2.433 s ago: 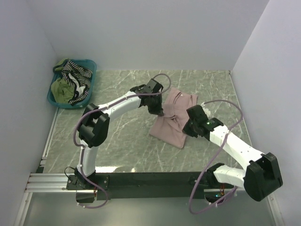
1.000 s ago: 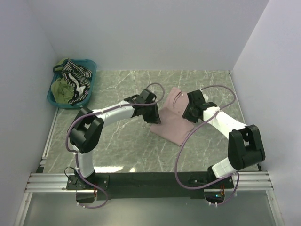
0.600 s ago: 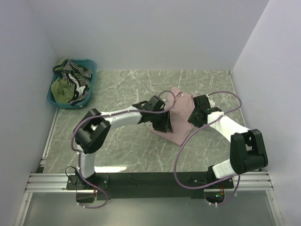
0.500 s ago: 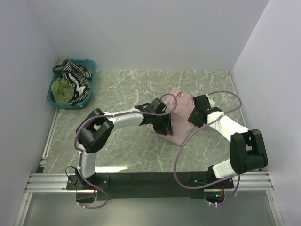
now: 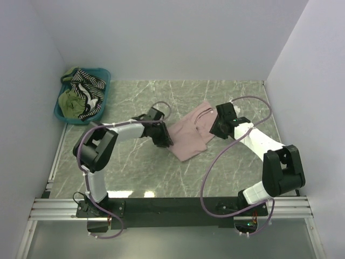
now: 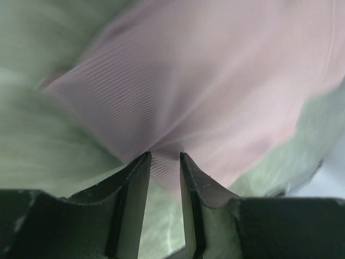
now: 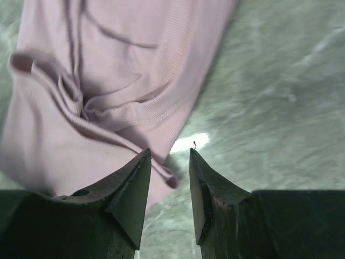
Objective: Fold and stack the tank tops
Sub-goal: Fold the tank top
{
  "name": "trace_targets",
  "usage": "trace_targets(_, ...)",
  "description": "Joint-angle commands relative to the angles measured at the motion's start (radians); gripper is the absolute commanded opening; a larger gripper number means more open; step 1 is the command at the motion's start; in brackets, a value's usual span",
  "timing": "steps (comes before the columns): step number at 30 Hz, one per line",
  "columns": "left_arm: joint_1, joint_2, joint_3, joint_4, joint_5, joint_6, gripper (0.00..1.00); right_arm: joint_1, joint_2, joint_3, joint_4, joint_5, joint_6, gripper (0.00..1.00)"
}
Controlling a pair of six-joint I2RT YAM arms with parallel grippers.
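Observation:
The dusty pink tank top lies rumpled on the marble table between my two arms. My left gripper sits at its left edge. In the left wrist view the pink cloth puckers into the gap between the jaws, and the left gripper is part open. My right gripper is low at the cloth's right edge. In the right wrist view the right gripper stands open. The pink hem lies by its left finger, and bare table shows between the tips.
A teal basket stands at the far left corner, holding a striped tank top and an olive one. White walls close the table on three sides. The black rail with the arm bases runs along the near edge.
My left gripper has moved left from over the pink top to its left edge, and the cloth has been drawn left and spread flatter. The right gripper has shifted toward the far wall.

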State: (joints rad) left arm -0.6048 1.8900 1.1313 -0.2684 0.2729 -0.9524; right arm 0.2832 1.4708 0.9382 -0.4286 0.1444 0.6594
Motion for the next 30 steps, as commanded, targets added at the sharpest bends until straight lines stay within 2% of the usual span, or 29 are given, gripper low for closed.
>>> trace_targets(1, 0.086, 0.004, 0.004, -0.121, -0.202, 0.061, 0.37, 0.051, 0.013, 0.062, -0.001, 0.003, -0.006, 0.42)
trace_targets(3, 0.132, 0.006, 0.042, -0.150, -0.251, 0.081, 0.39, 0.089, 0.016, 0.071, -0.001, 0.001, -0.003, 0.41)
trace_targets(8, 0.226, 0.020, 0.146, -0.187, -0.270, 0.145, 0.52, 0.146, 0.063, 0.116, -0.006, -0.002, -0.014, 0.42)
trace_targets(12, 0.241, 0.011, 0.257, -0.201, -0.248, 0.196, 0.60, 0.162, 0.108, 0.169, 0.020, -0.043, -0.040, 0.42)
trace_targets(14, 0.240, -0.026, 0.254, -0.189, -0.221, 0.198, 0.62, 0.171, 0.150, 0.230, 0.025, -0.054, -0.059, 0.42)
trace_targets(19, 0.240, -0.130, 0.135, -0.184, -0.193, 0.161, 0.61, 0.211, 0.275, 0.446, 0.005, -0.051, -0.161, 0.44)
trace_targets(25, 0.208, -0.262, -0.100, -0.097, -0.117, 0.119, 0.58, 0.211, 0.570, 0.758, -0.094, -0.055, -0.247, 0.44)
trace_targets(30, 0.163, -0.269, -0.156, -0.054, -0.095, 0.121, 0.58, 0.208, 0.652, 0.815, -0.078, -0.074, -0.268, 0.44)
